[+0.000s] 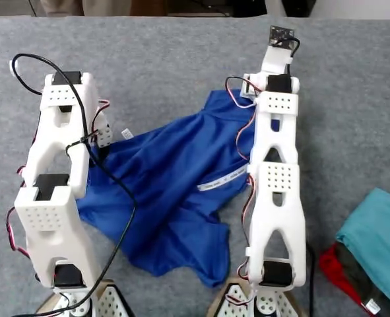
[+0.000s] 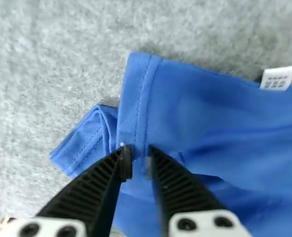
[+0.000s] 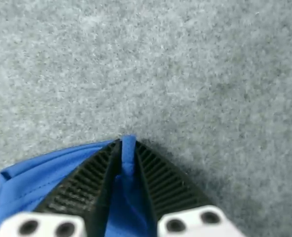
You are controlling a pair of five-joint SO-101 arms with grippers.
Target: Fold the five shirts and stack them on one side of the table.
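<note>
Grey felt table [image 1: 181, 53], blue shirt [image 1: 175, 178] lying crumpled between both arms. Left gripper [image 2: 136, 160] is slightly open over a hem near the white tag [image 2: 278, 78], and right gripper [image 3: 128, 148] is clamped on a far corner. The edge runs arm to arm, the rest lies toward the bases, so I'd guess pulling apart flattens it.

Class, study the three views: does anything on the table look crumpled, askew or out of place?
The blue shirt lies bunched and skewed between the arms, with the left end effector slightly open over it and right end effector pinching an edge. Beside the right arm, a teal garment and red garment sit in an uneven pile.
</note>
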